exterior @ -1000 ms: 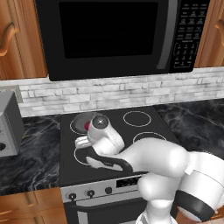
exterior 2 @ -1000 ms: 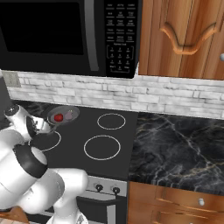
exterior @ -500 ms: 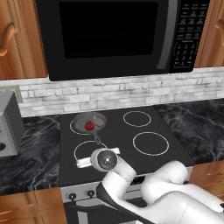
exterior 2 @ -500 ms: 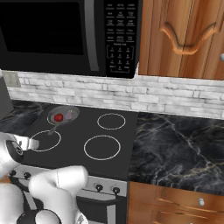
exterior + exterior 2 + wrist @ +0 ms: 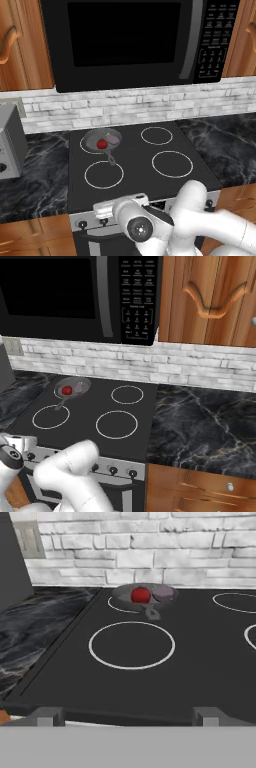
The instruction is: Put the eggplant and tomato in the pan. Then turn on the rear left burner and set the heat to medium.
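Since the tomato [image 5: 101, 144] and eggplant [image 5: 114, 141] lie in the pan [image 5: 93, 142] at the cooktop's rear left corner, the knob should be approached squarely by the released gripper [image 5: 128, 716].

Cooktop [image 5: 135, 165] front open; pan [image 5: 101, 140] blocks rear left.

light: even, bright, diffuse | shadows: faint | glare: none | focus: soft, low-resolution render, no edge distortion
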